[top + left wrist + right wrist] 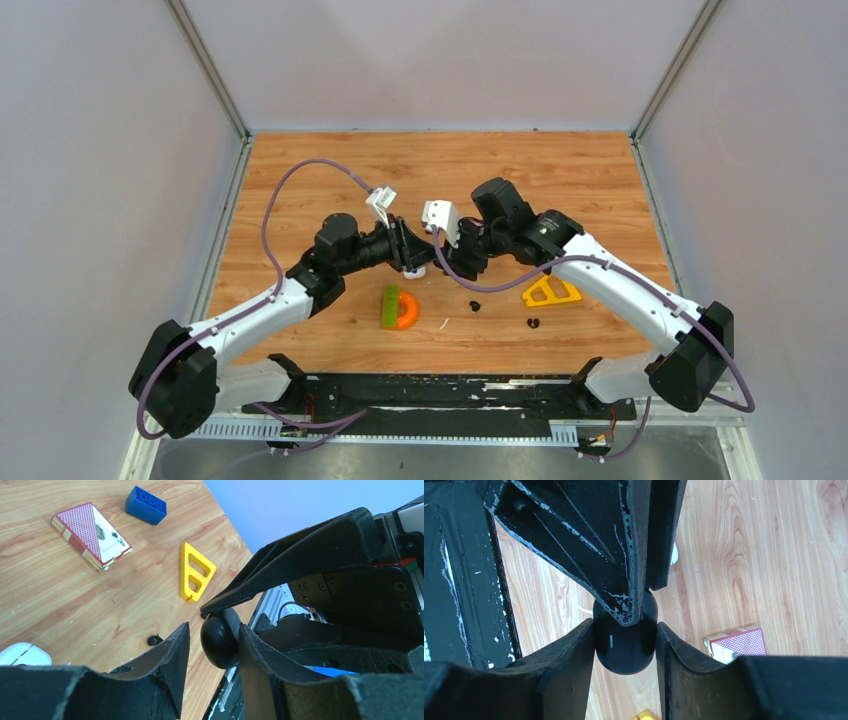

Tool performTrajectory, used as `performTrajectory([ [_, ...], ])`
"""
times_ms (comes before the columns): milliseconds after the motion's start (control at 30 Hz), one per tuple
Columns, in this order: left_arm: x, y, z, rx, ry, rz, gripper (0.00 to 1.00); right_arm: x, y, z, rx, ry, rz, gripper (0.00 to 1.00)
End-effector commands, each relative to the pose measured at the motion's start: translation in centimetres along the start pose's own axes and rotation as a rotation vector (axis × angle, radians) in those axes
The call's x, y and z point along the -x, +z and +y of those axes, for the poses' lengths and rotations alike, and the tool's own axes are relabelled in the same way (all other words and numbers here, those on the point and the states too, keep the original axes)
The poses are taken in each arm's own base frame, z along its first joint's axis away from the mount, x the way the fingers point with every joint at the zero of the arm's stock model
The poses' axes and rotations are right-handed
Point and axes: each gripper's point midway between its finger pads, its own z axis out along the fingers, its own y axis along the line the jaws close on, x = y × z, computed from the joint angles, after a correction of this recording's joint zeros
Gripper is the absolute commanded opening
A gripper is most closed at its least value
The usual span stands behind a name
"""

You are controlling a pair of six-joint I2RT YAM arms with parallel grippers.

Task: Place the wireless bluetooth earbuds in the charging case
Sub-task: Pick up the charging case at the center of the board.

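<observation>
A black charging case (625, 645) hangs above the table, and my right gripper (624, 625) is shut on its two sides. My left gripper (214, 626) reaches in from the opposite side and straddles the case (220, 639). Its right finger touches the case, while a narrow gap shows at its left finger, so it is still open. In the top view both grippers (412, 247) (462, 250) meet over the table's middle and hide the case. Two black earbuds (474, 305) (533, 323) lie on the wood below. Both earbuds show in the left wrist view.
A white case (25, 655) lies near my left gripper. A yellow triangle (550, 291) lies under my right arm, and a green and orange piece (398, 307) sits in front. A card deck (91, 535) and a blue brick (145, 505) lie farther back.
</observation>
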Motion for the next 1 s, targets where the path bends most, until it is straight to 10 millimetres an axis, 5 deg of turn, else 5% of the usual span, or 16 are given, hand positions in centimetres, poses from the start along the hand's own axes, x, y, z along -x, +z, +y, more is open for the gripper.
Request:
performTrajectory([
  [0,-0.1,0.3,-0.7,-0.02,0.006,0.038,0.47,2.4,-0.8,-1.1,-0.036,-0.048,-0.056,0.37],
  [733,-1.6,0.9,-0.6,-0.037,-0.039,0.122,0.43,2.5,-0.1,-1.2,-0.047,-0.07,-0.037,0.38],
  [900,-1.9,0.6,-0.5,-0.048,0.0,0.12,0.27,2.7,-0.3,-0.9,-0.031,-0.064,-0.039,0.51],
  [967,-2.1,0.4,-0.6,-0.07,0.041,0.117,0.22,2.8,-0.7,-0.7,-0.021,-0.029,-0.042,0.66],
])
